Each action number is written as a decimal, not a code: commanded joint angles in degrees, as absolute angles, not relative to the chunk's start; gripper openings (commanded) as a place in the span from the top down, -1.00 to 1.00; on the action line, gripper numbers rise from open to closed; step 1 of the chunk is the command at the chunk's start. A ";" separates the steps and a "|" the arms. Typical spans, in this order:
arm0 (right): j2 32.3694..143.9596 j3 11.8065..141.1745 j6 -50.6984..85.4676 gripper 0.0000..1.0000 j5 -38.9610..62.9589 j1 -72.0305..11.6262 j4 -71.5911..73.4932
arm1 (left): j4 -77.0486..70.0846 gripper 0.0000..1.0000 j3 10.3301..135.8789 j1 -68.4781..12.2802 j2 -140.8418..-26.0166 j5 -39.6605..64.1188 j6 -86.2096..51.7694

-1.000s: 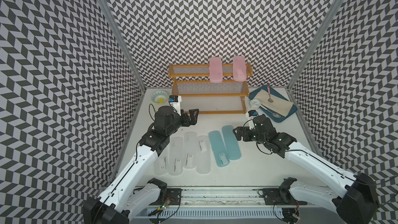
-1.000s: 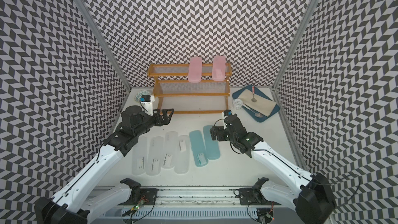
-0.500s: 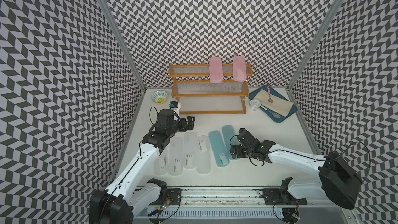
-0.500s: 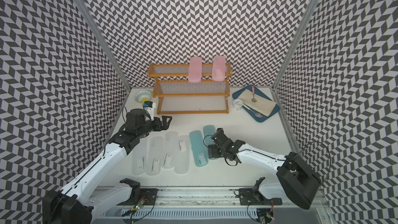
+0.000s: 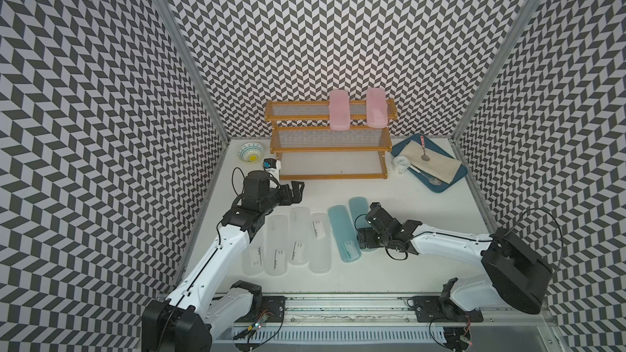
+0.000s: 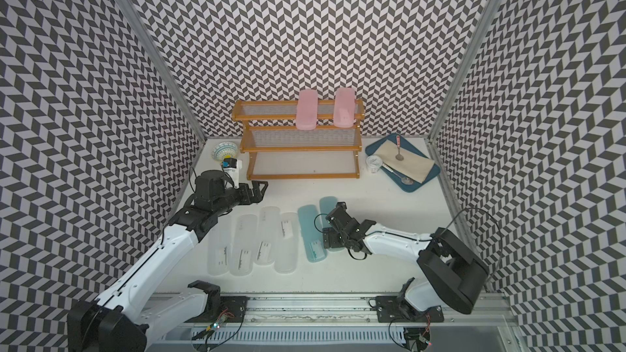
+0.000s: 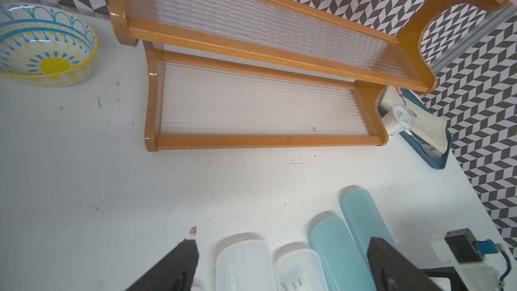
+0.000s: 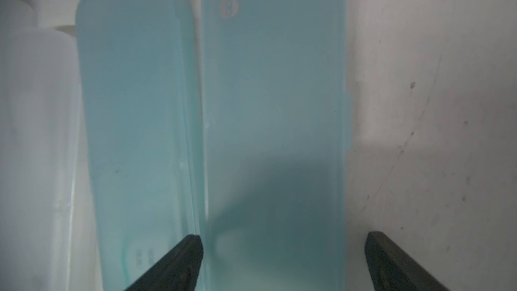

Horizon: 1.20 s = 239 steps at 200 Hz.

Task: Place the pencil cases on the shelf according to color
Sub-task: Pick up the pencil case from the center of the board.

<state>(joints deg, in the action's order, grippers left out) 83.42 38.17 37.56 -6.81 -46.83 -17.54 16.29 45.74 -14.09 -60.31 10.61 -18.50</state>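
Observation:
The shelf (image 5: 330,148) stands at the back with two pink pencil cases (image 5: 339,115) (image 5: 376,111) on its top tier. Two light blue cases (image 5: 342,231) (image 5: 358,208) lie side by side mid-table, with several frosted clear cases (image 5: 298,235) to their left. My right gripper (image 5: 366,237) is low and open at the near end of the right blue case (image 8: 274,107). Its fingers straddle the case, and the outer one stands apart from the case's edge. My left gripper (image 5: 296,191) hangs open and empty above the far ends of the clear cases (image 7: 243,261).
A dark blue tray (image 5: 437,187) with a cloth and spoons sits at the back right, a small white cup (image 5: 401,164) at its left corner. A patterned bowl (image 5: 251,152) lies left of the shelf.
My right gripper dropped from the far end of the blue cases to the near end of the right one, close to the table. My left gripper drew back a little toward the front.

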 commanded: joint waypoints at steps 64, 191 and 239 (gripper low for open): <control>71.97 30.88 35.67 -0.91 -8.00 -44.65 -22.63 | 15.64 -0.99 47.02 -13.54 -64.60 14.44 -18.17; 80.92 36.76 34.56 -0.92 -9.86 -44.88 -24.40 | 14.21 -0.99 45.62 -13.50 -61.17 14.48 -18.08; 80.50 32.65 39.73 -0.82 -10.10 -47.56 -21.66 | 13.88 -0.99 45.97 -13.47 -62.57 16.76 -18.02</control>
<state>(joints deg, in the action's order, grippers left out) 80.47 35.88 35.90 -11.00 -46.39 -24.05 15.44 45.74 -13.76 -61.95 14.63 -18.65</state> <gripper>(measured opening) 0.931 0.993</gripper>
